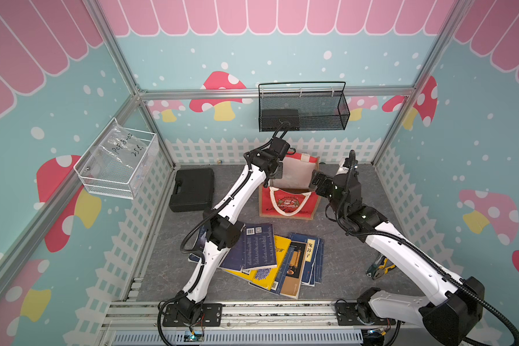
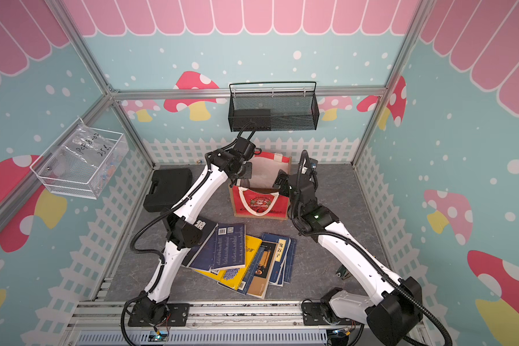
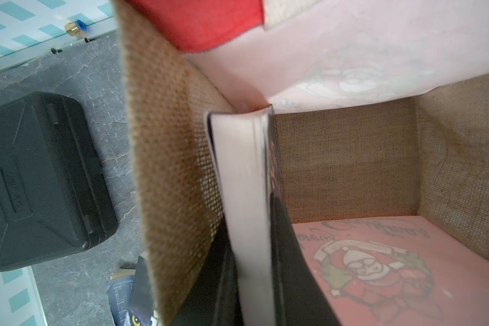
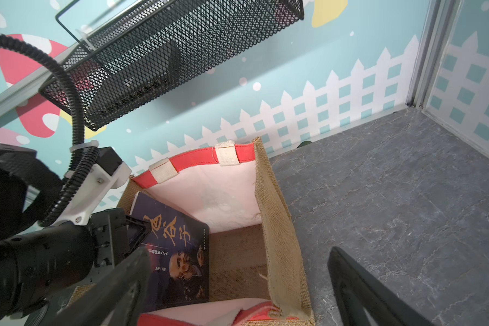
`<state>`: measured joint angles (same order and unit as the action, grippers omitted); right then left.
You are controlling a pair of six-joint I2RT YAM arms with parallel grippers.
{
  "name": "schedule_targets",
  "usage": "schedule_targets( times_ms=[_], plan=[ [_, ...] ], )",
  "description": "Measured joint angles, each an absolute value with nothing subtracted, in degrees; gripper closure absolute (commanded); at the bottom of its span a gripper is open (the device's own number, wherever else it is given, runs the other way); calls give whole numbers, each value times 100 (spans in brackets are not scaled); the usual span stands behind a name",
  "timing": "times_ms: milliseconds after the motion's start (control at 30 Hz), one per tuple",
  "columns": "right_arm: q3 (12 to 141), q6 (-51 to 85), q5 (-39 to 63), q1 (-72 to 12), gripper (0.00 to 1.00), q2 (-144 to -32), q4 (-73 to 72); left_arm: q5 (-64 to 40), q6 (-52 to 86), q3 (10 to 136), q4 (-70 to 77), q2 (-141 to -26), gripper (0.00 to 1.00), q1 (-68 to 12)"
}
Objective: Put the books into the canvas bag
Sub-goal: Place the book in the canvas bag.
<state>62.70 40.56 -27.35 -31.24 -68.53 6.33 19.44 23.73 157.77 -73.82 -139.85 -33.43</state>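
The canvas bag [image 1: 285, 206] [image 2: 261, 203] stands upright behind a loose pile of books [image 1: 270, 257] [image 2: 243, 254] on the grey floor. My left gripper [image 1: 277, 172] [image 3: 254, 296] reaches into the bag's left side and is shut on a dark blue book [image 3: 243, 183] [image 4: 175, 248], which stands on edge against the jute wall [image 3: 167, 141]. My right gripper [image 1: 313, 182] [image 4: 237, 254] is open at the bag's right rim. The right jute wall [image 4: 277, 225] passes between its fingers, and it holds nothing.
A black plastic case [image 1: 192, 190] lies left of the bag. A black mesh basket [image 1: 303, 107] hangs on the back wall above it. A white wire basket [image 1: 117, 161] hangs on the left wall. Pliers [image 1: 379, 266] lie under my right arm.
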Motion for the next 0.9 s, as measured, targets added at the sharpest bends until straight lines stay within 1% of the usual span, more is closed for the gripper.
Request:
schedule_targets(
  times_ms=[300, 533, 800, 900],
  plan=[
    [6263, 3879, -2650, -3124, 1, -6768, 635, 1767, 2375, 15780, -7133, -13985, 66, -3343],
    [6156, 3854, -2561, -3122, 0, -6768, 620, 1651, 2375, 15780, -7008, -13985, 63, -3339],
    [6084, 3830, -2482, -3122, 0, -6768, 602, 1562, 2375, 15780, -6958, -13985, 50, -3326],
    [6051, 3830, -2453, -3122, 0, -6768, 596, 1531, 2377, 15780, -6938, -13985, 50, -3306]
  ],
)
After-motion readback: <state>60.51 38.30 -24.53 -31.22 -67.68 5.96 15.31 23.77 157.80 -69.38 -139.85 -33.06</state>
